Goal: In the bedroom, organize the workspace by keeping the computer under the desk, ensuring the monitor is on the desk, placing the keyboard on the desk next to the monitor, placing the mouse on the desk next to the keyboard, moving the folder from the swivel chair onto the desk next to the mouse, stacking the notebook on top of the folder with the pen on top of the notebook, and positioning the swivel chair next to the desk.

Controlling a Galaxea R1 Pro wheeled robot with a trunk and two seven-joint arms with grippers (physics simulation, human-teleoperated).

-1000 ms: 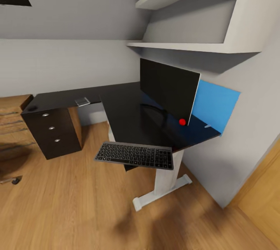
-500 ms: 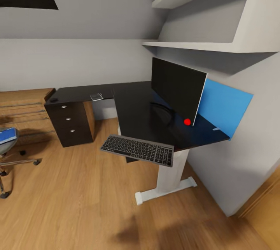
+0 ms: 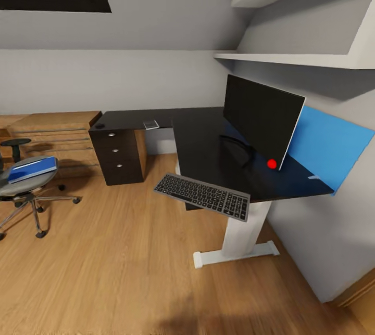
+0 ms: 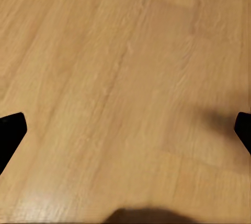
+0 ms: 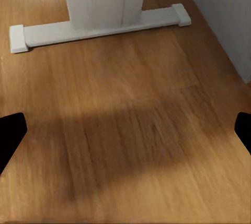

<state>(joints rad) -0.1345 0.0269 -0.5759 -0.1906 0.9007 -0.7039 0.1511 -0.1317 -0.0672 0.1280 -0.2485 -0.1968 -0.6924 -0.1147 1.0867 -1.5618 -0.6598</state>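
Camera: turned to the left since the earlier frames, so the desk (image 3: 208, 137) now sits more to the right and the chair (image 3: 23, 181) has come further into the picture at the left edge.
Done: monitor (image 3: 262, 119) stands upright on the desk, near the blue back panel (image 3: 333, 147).
Not done: keyboard (image 3: 202, 196) lies at the near left corner of the desk top, sticking out past the edge, not beside the monitor.
Folder: blue folder (image 3: 32, 168) still lies flat on the chair seat, well apart from the desk.
Chair: stands by the wood dresser (image 3: 57, 134), away from the desk, so it must be moved later.
Unclear: a small flat grey thing (image 3: 151, 125) and a small dark thing (image 3: 99, 126) lie on the far wing of the desk; I cannot tell what they are.
Drawers: three black drawers (image 3: 117, 163) under the far wing are closed; the content is hidden.
Left gripper (image 4: 125, 130): fingers spread wide, nothing between them, over bare floor (image 4: 125, 78).
Right gripper (image 5: 125, 130): fingers spread wide, holding nothing, near the white desk foot (image 5: 99, 25).
Progress: early, in my judgement; most steps remain.
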